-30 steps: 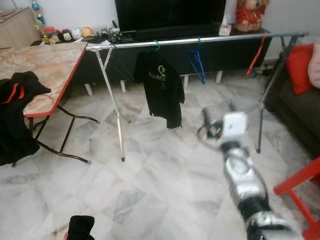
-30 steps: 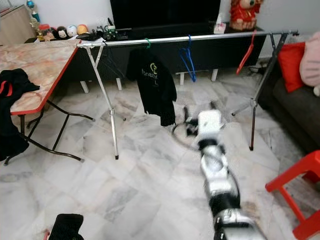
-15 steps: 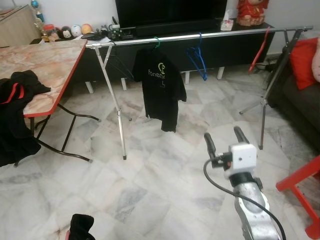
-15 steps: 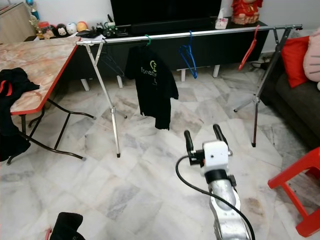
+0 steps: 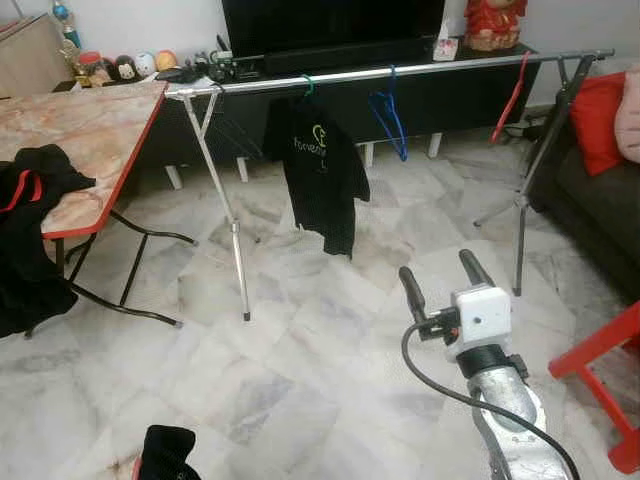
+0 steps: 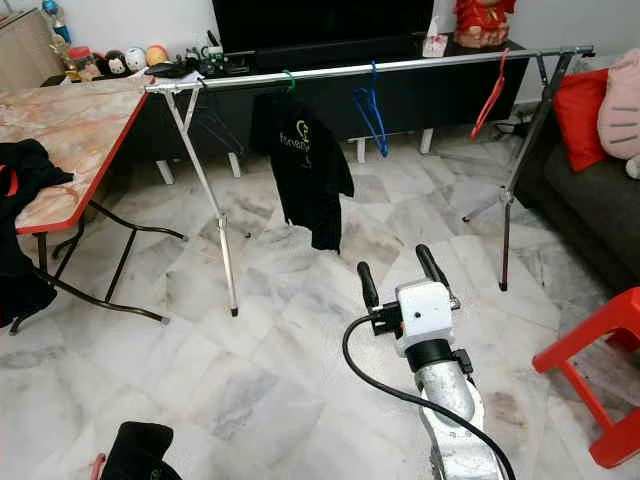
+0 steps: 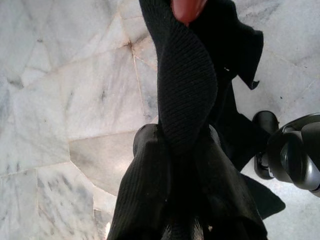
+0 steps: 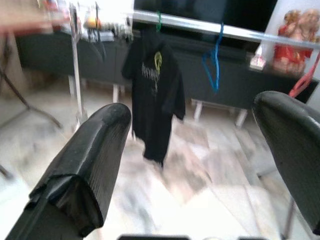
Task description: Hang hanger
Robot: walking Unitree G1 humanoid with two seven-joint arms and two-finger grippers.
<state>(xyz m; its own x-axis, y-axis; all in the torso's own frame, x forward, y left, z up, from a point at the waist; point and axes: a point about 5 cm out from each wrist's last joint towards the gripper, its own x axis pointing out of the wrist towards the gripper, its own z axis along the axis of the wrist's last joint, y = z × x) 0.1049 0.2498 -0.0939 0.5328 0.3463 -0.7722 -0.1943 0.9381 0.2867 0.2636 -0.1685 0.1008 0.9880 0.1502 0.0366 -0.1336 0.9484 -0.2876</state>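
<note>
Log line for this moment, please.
right claw: open, empty, low, below rail | left claw: shut on black garment | black shirt hung

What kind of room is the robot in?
Most likely a home living room used for drying laundry: a big television on a low black cabinet, a dark sofa, and a metal clothes rail holding a black T-shirt.

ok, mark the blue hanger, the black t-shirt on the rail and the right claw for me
blue hanger (image 5: 392,122), left eye view, on its blue frame below the rail.
black t-shirt (image 5: 322,180), left eye view, on the chest under the logo.
right claw (image 5: 442,281), left eye view, midway between its two open fingertips.
</note>
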